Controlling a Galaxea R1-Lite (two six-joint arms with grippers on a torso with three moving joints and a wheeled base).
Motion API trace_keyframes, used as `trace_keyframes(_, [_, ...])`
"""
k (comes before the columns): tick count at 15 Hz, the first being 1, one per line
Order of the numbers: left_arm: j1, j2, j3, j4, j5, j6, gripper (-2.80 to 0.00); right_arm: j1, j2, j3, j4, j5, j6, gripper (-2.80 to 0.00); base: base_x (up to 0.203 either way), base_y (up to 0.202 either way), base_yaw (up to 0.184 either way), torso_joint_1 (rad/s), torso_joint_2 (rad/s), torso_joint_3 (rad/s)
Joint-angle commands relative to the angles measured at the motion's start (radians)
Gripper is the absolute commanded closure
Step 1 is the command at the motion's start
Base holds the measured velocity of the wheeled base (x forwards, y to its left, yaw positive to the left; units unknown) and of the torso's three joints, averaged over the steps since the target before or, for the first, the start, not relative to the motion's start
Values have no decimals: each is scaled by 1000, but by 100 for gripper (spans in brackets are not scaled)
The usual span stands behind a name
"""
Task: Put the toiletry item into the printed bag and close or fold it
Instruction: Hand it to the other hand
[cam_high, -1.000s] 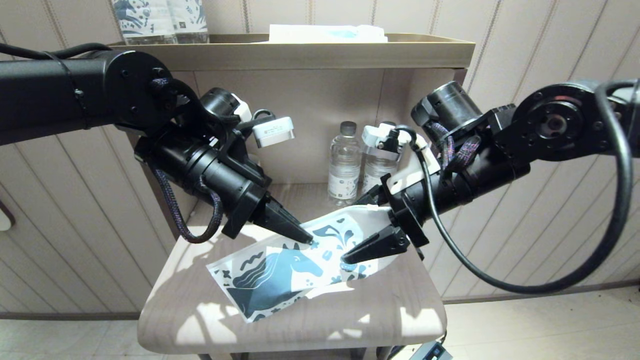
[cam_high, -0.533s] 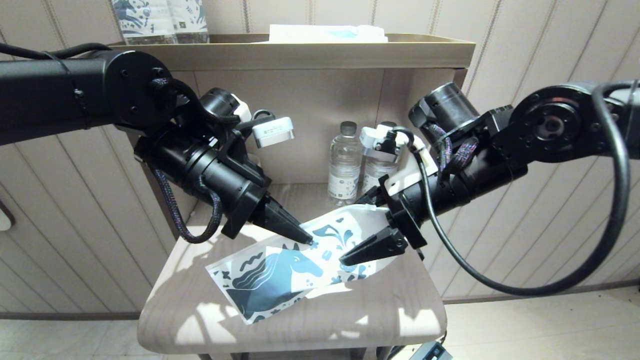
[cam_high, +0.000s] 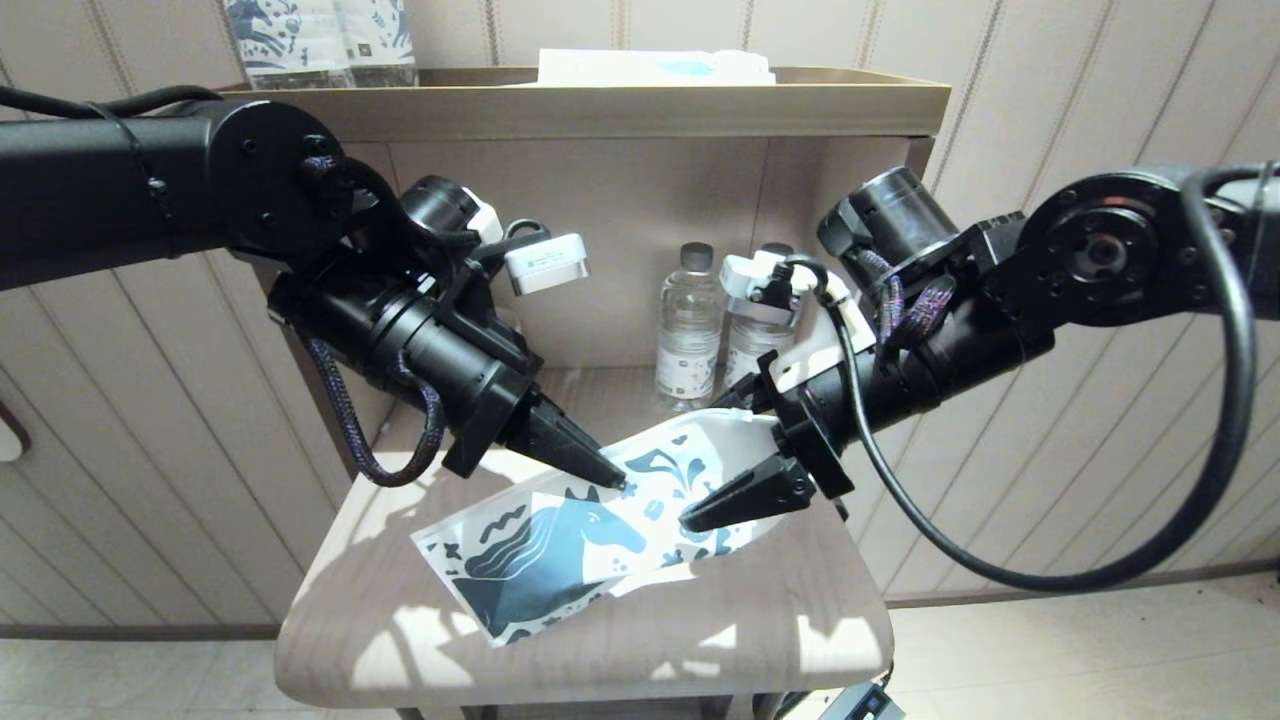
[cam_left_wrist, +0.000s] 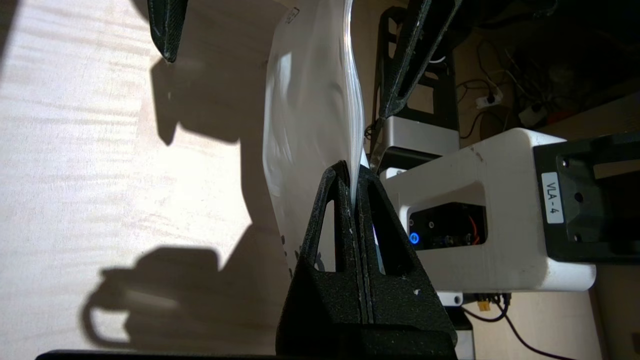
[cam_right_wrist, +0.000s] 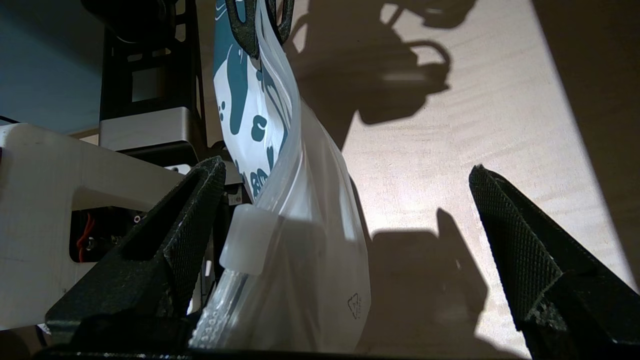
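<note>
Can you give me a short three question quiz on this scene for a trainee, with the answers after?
1. True or false: the left gripper is shut on the printed bag.
2. The right gripper is: A) open, with the bag's zip end between its fingers; B) shut on a water bottle; C) out of view.
3. What stands at the back of the wooden table?

Key: 1 true. 2 A. 3 Two clear water bottles.
</note>
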Motion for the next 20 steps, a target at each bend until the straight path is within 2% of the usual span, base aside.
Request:
trace_keyframes(1, [0, 1, 0, 6, -6, 4, 0, 0, 2, 1, 3, 4, 0, -280, 0, 0, 0, 0, 0, 0])
trace_keyframes(2, [0, 1, 0, 6, -6, 4, 0, 0, 2, 11, -7, 3, 0, 0, 0, 0, 0, 0, 0, 0])
trace_keyframes(10, [0, 1, 0, 6, -9, 5, 0, 0, 3, 12, -30, 6, 3, 0, 0, 0, 0, 0, 0, 0])
trace_keyframes(16, [0, 7, 6, -5, -48, -1, 0, 2, 2, 20, -35, 6, 3, 0, 0, 0, 0, 0, 0, 0])
trace_keyframes(17, [0, 2, 15, -5, -48, 2, -280, 3, 0, 19, -35, 6, 3, 0, 0, 0, 0, 0, 0, 0])
trace_keyframes(20, [0, -13, 53, -49, -53, -1, -280, 5, 2, 19, -35, 6, 4, 0, 0, 0, 0, 0, 0, 0])
